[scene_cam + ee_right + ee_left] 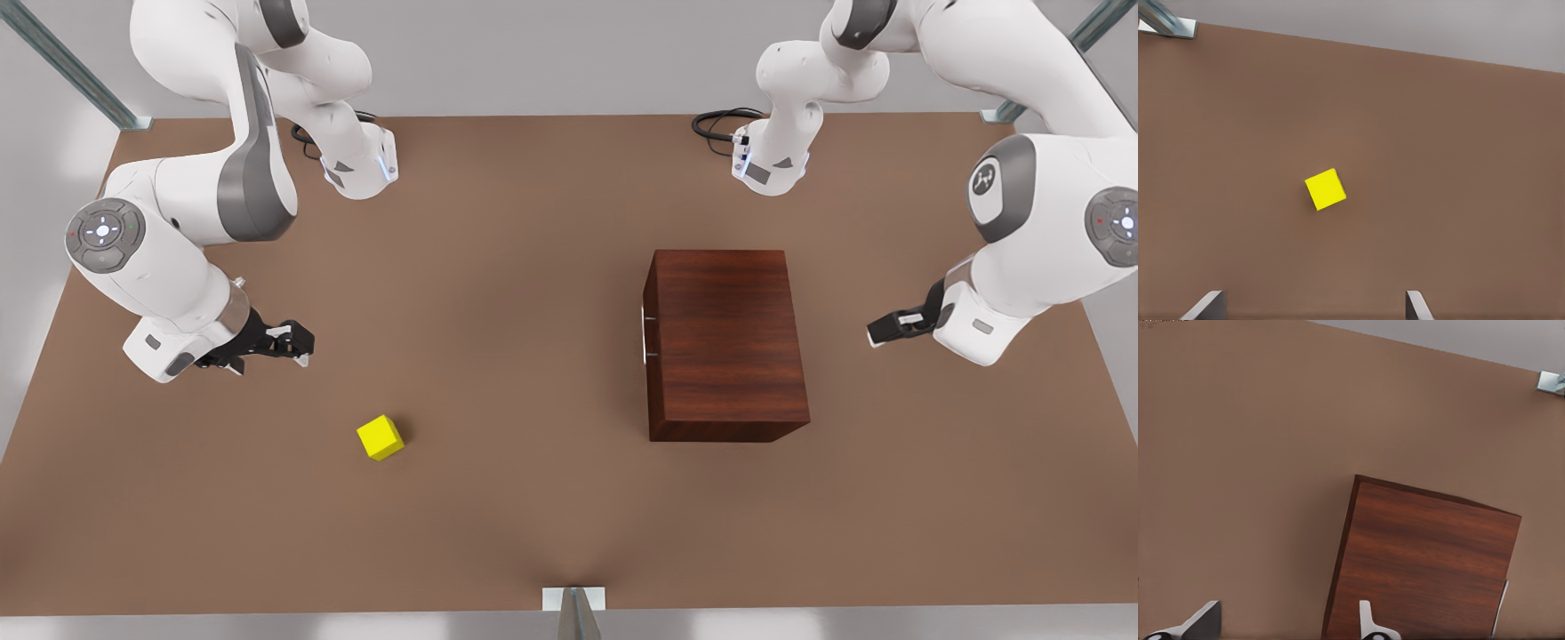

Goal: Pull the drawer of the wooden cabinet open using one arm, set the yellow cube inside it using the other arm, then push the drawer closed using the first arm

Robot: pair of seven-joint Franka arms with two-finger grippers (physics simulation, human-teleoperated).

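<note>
The wooden cabinet [725, 342] [1425, 563] stands right of the table's middle. Its drawer [653, 373] is closed, with the thin silver handle [646, 338] [1501, 607] on the side facing the front view's left. The yellow cube [380, 437] [1325, 189] lies on the table at the front view's lower left. My left gripper [876, 333] [1286, 633] hovers open to the right of the cabinet, on the side away from the handle. My right gripper [302, 342] [1311, 313] is open, above and left of the cube, holding nothing.
The brown table [533, 267] spreads wide around both things. Both arm bases [360, 164] [769, 164] stand at its far edge. Metal frame posts [573, 604] [1168, 23] mark the table's edges and corners.
</note>
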